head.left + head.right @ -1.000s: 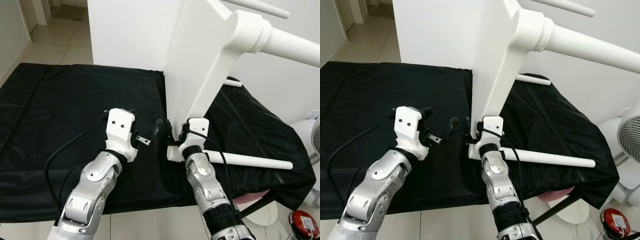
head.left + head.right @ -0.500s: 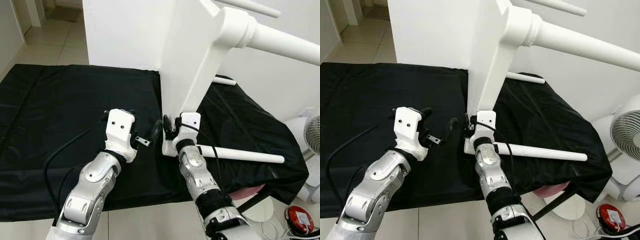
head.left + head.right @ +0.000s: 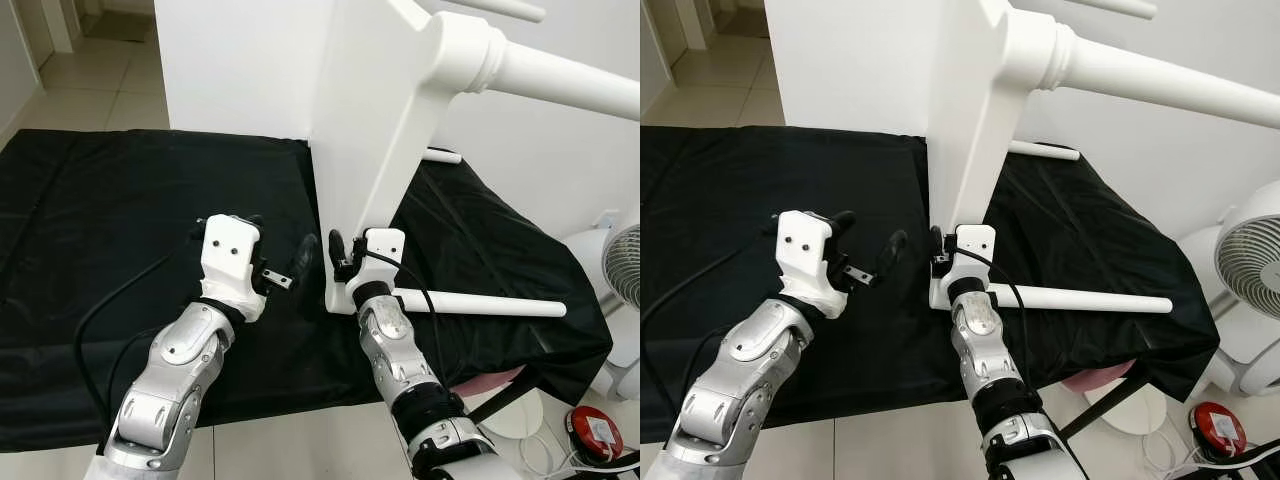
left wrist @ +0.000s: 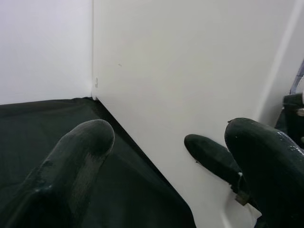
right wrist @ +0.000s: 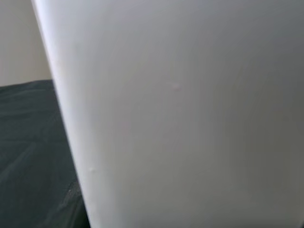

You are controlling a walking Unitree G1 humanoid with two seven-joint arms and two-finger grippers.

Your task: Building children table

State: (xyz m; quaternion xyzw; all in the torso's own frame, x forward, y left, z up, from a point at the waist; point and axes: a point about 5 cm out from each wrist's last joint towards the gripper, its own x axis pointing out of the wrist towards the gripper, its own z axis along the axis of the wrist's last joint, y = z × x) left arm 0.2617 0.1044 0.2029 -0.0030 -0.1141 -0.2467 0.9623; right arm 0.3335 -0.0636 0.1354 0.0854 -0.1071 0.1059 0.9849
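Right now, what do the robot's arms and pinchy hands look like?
Both arms are shiny silver metal with rounded segments and black joint bands. Each wrist carries a white boxy block; the left gripper and right gripper end in long, rounded black fingers. Thin black cables loop along both arms.

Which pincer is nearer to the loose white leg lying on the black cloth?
The right pincer, at the tabletop's lower edge beside the leg's near end. The left pincer is farther, over the cloth.
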